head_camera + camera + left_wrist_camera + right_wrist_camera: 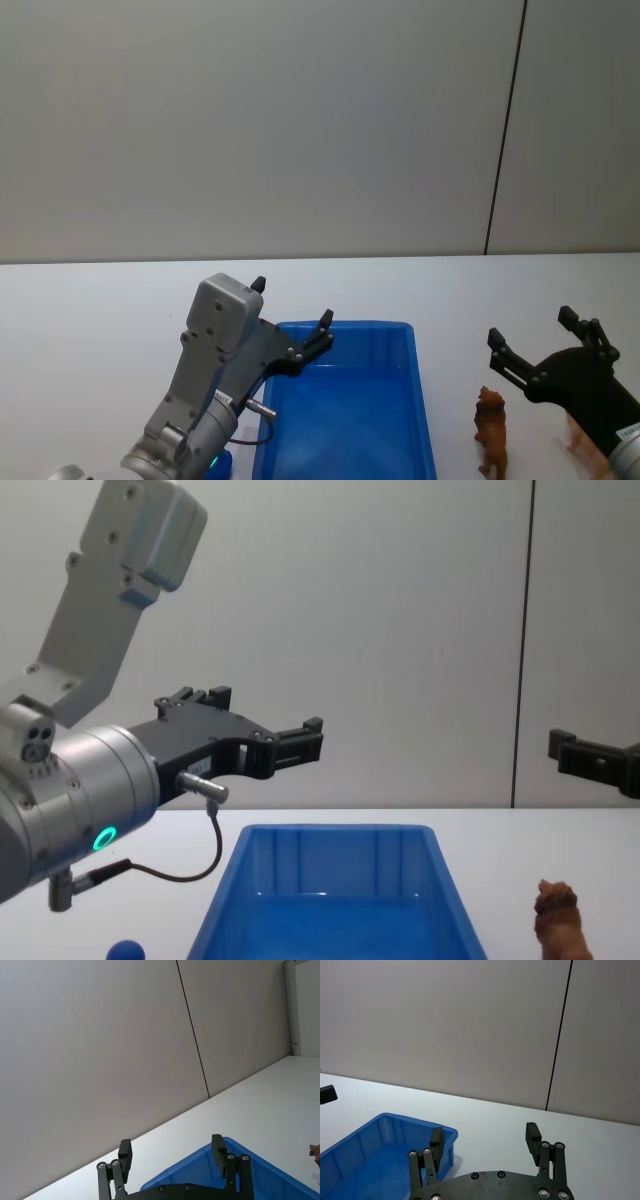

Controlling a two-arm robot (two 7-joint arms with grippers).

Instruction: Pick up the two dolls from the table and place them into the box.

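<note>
The large bright blue plastic bin point(345, 400) with sloping walls and a rimmed top sits on the flat white bench point(100, 320), in front of a plain grey wall point(300, 120).

The small brown four-legged animal figurine point(491, 430) stands upright on the bench just to the right of the bin, outside it. In the chest view it shows at the lower right point(558, 920). The smaller solid-blue figure with a ball-shaped top point(127, 950) is on the bench to the left of the bin, under the left arm, also outside it.

The left end effector point(292, 302) hangs in the air over the bin's far left corner. Its two black fingers point(125, 1152) are spread wide and have hold of nothing. The chest view shows it raised well above the bin's rim point(265, 720).

The right end effector point(532, 328) hovers over the bench to the right of the bin, near the brown figurine but above it and not touching it. Its fingers point(532, 1135) are likewise wide apart and grip nothing. From its wrist view, the bin point(370, 1145) lies to one side.
</note>
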